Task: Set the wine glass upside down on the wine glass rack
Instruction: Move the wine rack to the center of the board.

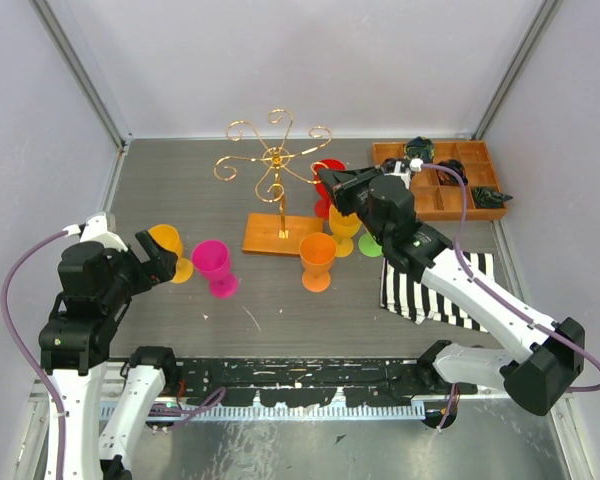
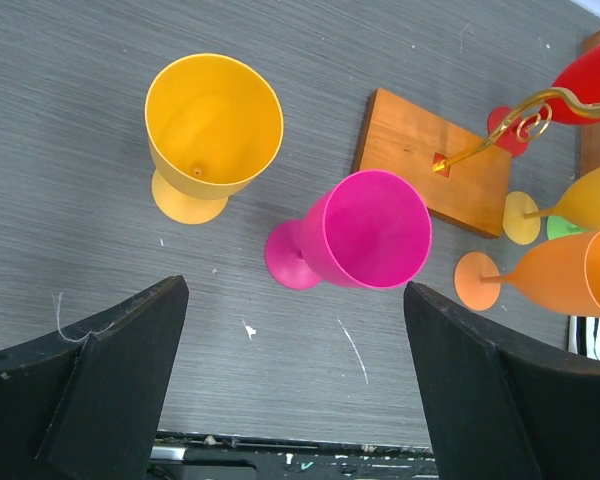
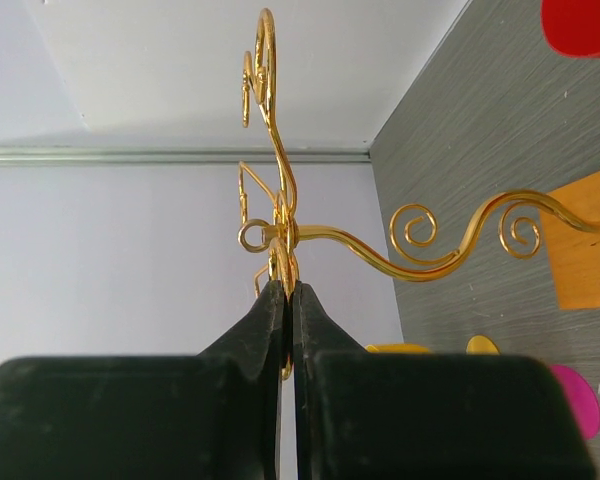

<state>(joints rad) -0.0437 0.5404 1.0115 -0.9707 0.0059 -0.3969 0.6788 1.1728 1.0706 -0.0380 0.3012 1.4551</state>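
The right hand (image 3: 285, 292) has its fingers pressed together, tips right at a gold wire arm of the wine glass rack (image 3: 430, 262). The wire is nipped between them. That close view shows mostly curls. The top view shows the whole rack standing on its wooden base (image 1: 280, 235) in the middle of the counter (image 1: 180, 180), with an orange glass (image 1: 317, 258) just in front.

The left hand (image 2: 295, 300) has its fingers wide apart, holding nothing, above a pink glass (image 2: 370, 230) and a yellow glass (image 2: 213, 120), both upright. The right arm hides part of a red glass (image 1: 326, 170). A striped cloth (image 1: 430, 290) and a wooden tray (image 1: 450, 205) lie to the right.
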